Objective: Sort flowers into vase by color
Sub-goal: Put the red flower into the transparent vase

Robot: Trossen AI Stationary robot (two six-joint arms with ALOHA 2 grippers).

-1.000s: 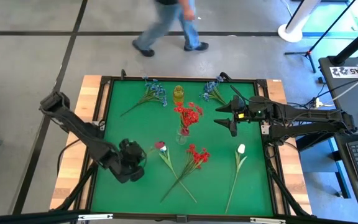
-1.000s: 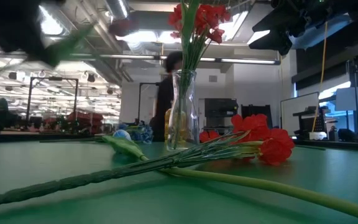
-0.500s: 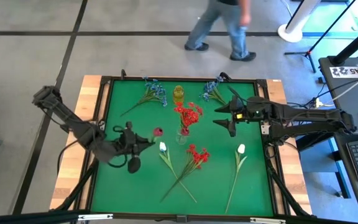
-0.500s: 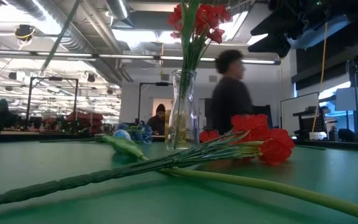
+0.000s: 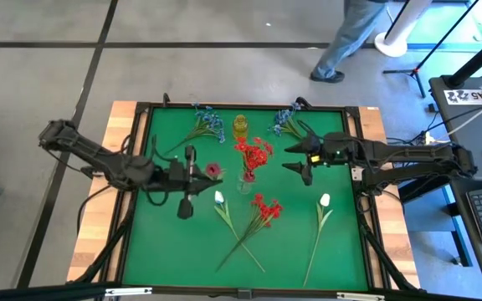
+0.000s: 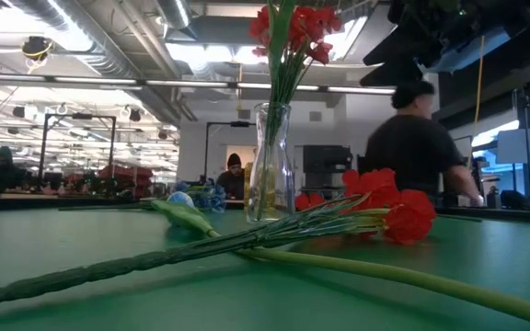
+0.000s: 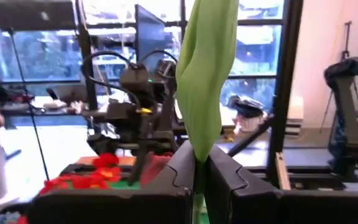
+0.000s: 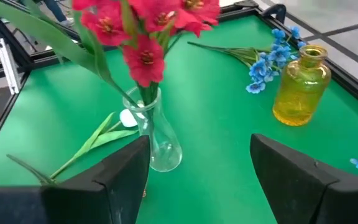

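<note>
My left gripper [image 5: 196, 173] is above the table's left half, pointing toward the clear vase [image 5: 246, 181], and is shut on a red-pink rosebud flower [image 5: 213, 170]. The clear vase holds red clustered blooms [image 5: 253, 153]. My right gripper [image 5: 301, 160] is open and empty, just right of that vase, which shows between its fingers [image 8: 155, 140]. A yellow vase [image 5: 240, 127] stands at the far middle. A white bud flower [image 5: 219, 198], a red clustered flower [image 5: 264, 207] and a white tulip [image 5: 325, 201] lie flat on the green mat. Blue sprigs [image 5: 208, 124] lie near the far edge. My left gripper pinches the rosebud flower's green stem and leaf [image 7: 199, 163] between its two fingers [image 7: 182, 171]. The fingers come level from the table's left and lie across the stem. The leaf [image 7: 207, 74] stands out beyond the fingers. The flower is lifted clear of the mat.
A second blue sprig [image 5: 287, 121] lies at the far right of the mat. A raised dark frame [image 5: 141, 167] rims the mat. A person [image 5: 354, 33] walks on the floor beyond the far edge. The mat's near left is bare [image 5: 166, 251].
My left gripper has risen from the near left of the mat with the rosebud flower, gone toward the far edge and the clear vase, and turned level. The flower is lifted clear; the white bud flower stays on the mat. The person has walked to the right.
</note>
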